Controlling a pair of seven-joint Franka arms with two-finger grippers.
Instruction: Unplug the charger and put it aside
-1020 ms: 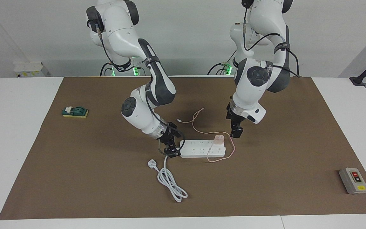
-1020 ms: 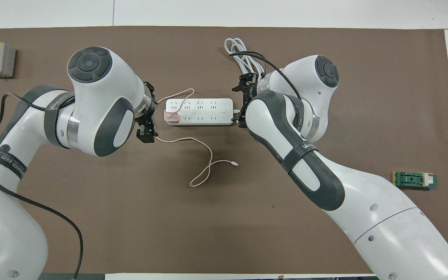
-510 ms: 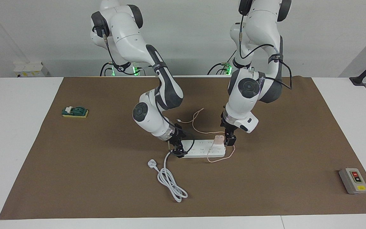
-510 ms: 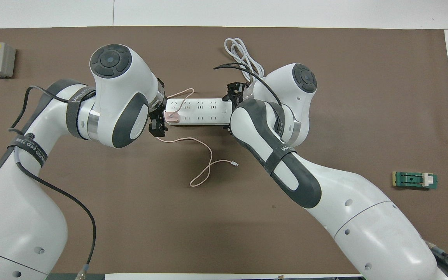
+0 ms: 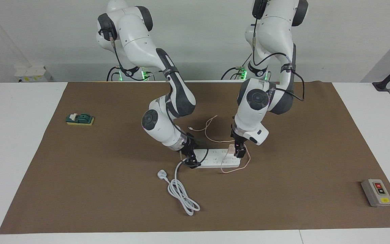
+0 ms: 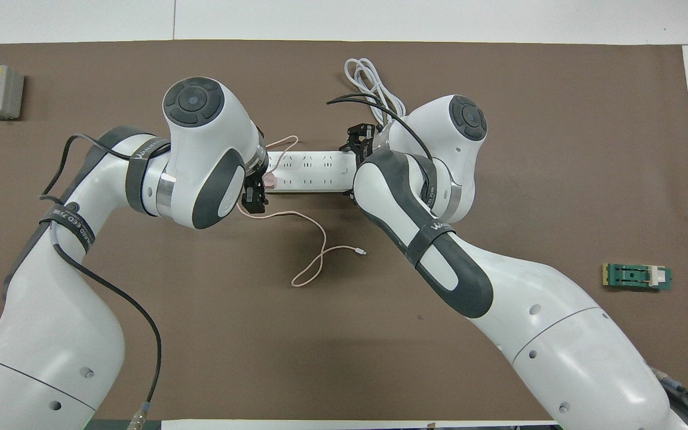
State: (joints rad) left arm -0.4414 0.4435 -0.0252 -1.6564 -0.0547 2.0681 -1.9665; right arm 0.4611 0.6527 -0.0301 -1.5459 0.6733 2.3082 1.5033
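The left gripper (image 5: 238,151), fingers spread wide, straddles the pink charger (image 5: 232,148), plugged into the power strip (image 5: 215,158) mid-counter. The right gripper (image 5: 191,162) presses the strip's other end, fingers wide open. The charger's cable (image 6: 314,239) loops nearer the robots; open mat (image 5: 300,152) lies all round.

Robotics lab: two white arms (image 5: 168,101), brown mat (image 5: 283,203) on white table (image 5: 12,152).

You get bright, even light from above in both views. Soft, short shadows pool on the brown mat (image 5: 283,189) under each arm. No glare shows on the white table (image 5: 15,152). Focus stays sharp to the edges, with no visible bending of straight lines.
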